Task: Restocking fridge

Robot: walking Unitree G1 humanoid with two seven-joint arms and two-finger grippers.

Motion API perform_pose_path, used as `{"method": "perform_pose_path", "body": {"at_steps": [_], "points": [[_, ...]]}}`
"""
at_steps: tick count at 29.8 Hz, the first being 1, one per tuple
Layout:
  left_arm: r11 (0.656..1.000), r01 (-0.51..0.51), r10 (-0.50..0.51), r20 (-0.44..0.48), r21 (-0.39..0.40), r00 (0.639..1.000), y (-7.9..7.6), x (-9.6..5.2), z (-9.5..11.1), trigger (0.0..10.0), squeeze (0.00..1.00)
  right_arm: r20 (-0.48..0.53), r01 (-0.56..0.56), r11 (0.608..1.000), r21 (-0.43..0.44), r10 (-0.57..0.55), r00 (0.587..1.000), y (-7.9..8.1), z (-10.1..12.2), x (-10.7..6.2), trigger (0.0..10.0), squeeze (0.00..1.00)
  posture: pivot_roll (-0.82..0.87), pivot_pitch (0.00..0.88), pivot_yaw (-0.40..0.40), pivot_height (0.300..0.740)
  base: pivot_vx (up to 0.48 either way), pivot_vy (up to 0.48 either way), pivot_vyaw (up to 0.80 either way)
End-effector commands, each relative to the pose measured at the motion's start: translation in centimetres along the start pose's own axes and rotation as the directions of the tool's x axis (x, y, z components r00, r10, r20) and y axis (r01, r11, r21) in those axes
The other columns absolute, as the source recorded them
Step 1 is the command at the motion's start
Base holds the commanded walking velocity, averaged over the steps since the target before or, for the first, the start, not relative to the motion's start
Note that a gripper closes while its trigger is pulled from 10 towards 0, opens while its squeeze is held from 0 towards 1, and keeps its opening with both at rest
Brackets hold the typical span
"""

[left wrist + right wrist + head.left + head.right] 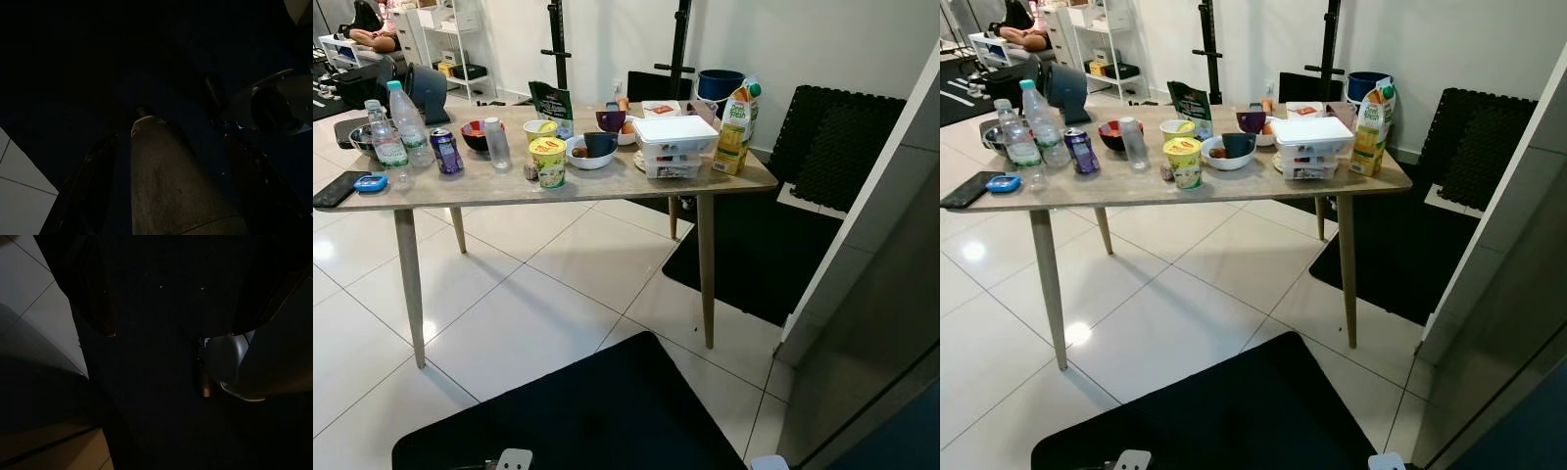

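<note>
Wood-grain counter [607,186] carries your yellow juice carton [736,127], white lidded box [674,145] and clear water bottles [399,127]. Both grippers hang idle; you cannot tell their finger state.

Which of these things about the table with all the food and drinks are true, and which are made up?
1. The juice carton stands upright near the table's right end. True.
2. The purple can lies on its side. False: it stands upright, beside the water bottles.
3. The white lidded box sits on the floor. False: it is on the table, next to the juice carton.
4. A black phone lies flat near the table's left edge. True.
5. The yellow cup stands in front of the white bowl. True.
</note>
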State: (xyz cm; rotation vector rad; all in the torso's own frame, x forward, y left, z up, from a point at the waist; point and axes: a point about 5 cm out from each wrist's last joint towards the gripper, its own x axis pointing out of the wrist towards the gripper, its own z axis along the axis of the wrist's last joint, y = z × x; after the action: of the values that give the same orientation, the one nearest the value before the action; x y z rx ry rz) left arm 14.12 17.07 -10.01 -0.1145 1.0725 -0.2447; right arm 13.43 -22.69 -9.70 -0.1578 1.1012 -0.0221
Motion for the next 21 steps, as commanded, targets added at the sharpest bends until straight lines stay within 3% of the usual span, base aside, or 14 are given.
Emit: {"method": "perform_pose_path", "body": {"at_steps": [1,9,21], "points": [[1.000,-0.001,0.001,-0.025,0.010,1.000,0.08,-0.10,-0.52,10.0,0.00,-0.006,0.001,1.000,0.017,-0.001,1.000,0.04,-0.04,0.01,10.0,0.00,-0.07,0.010,0.012,0.740,0.000,0.000,0.00],[1.000,0.001,-0.001,-0.025,0.008,1.000,0.04,-0.08,-0.53,10.0,0.00,-0.005,-0.002,1.000,0.016,0.002,1.000,0.09,0.00,0.02,10.0,0.00,-0.07,0.008,0.012,0.740,0.060,0.000,0.00],[1.000,0.003,-0.003,-0.022,0.010,1.000,0.11,-0.10,-0.41,10.0,0.00,0.001,-0.010,1.000,0.020,0.010,1.000,0.38,0.21,0.08,10.0,0.00,-0.07,0.007,0.016,0.740,0.243,0.000,0.00]]}}
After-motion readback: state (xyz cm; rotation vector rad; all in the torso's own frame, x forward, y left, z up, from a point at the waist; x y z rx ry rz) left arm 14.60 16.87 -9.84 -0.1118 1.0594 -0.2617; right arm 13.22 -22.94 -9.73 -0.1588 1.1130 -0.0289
